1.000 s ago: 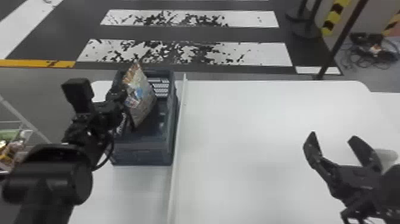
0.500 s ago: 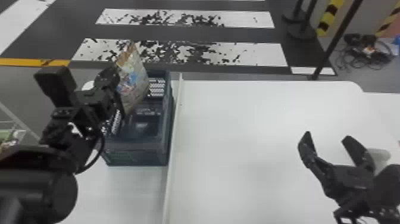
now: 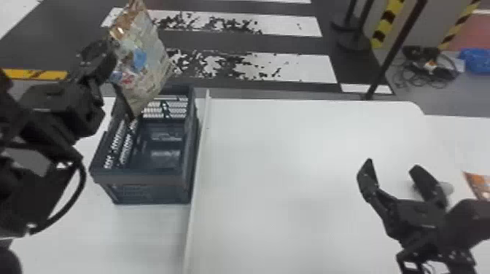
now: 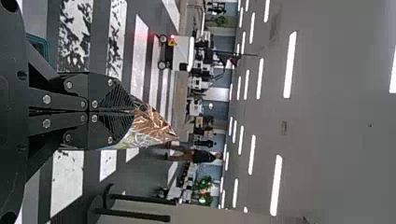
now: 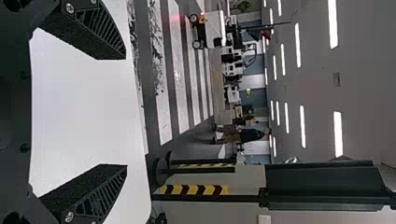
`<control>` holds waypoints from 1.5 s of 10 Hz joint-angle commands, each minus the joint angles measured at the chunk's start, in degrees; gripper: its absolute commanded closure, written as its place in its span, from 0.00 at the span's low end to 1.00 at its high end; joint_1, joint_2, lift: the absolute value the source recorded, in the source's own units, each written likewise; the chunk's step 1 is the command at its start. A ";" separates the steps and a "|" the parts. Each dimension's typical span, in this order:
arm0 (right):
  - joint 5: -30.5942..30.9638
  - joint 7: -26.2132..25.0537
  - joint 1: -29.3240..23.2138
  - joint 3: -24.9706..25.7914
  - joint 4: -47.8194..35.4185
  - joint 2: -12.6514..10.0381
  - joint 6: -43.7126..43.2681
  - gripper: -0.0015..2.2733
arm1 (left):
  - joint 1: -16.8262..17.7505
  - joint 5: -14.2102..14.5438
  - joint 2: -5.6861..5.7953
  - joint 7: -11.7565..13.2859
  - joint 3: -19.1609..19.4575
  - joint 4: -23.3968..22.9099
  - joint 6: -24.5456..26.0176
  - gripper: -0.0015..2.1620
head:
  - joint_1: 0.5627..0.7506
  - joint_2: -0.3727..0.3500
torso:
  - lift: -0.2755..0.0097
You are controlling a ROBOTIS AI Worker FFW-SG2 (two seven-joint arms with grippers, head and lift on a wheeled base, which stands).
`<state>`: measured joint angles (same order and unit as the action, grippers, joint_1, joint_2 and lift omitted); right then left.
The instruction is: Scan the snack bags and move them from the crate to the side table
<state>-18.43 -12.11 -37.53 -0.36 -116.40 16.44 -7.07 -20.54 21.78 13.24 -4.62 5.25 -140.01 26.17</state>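
Held up over the back left of the dark crate (image 3: 140,178), a snack bag (image 3: 144,65) is pinched by my left gripper (image 3: 122,80). In the left wrist view, the left gripper (image 4: 133,112) is shut, with the crinkled brown and silver end of the snack bag (image 4: 152,127) sticking out past its fingertips. The inside of the crate is partly hidden by the bag. Over the right part of the white table, my right gripper (image 3: 392,165) stands open with nothing between its fingers; the right wrist view shows this right gripper (image 5: 126,112) spread wide.
A raised white strip (image 3: 197,175) runs along the table (image 3: 291,175), just right of the crate. An orange package (image 3: 479,185) lies at the far right edge, beside the right arm. A dark post (image 3: 397,47) stands behind the table.
My left gripper has lifted the snack bag up out of the crate, above its rim. The head view has shifted a little. The right gripper remains open over the table.
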 commanded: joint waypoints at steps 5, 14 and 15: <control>2.61 -3.80 0.35 0.89 -0.15 -0.71 0.18 0.04 | 1.03 14.87 -4.19 6.37 -6.39 -0.61 5.78 0.91 | 0.70 0.22 | 0.66; 2.52 -4.59 0.08 1.94 -2.17 -1.32 -0.35 0.04 | 9.82 23.31 -13.39 17.19 -16.50 37.01 8.42 0.91 | 0.70 0.03 | 0.66; 2.43 -4.68 0.00 1.85 -2.43 -1.24 -0.70 0.04 | 10.52 22.78 -13.39 17.36 -17.46 40.43 8.42 0.91 | 0.70 0.03 | 0.66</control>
<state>-15.97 -16.79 -37.47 1.54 -118.64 15.15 -7.59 -10.46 44.88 0.09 12.67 -11.70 -101.69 34.47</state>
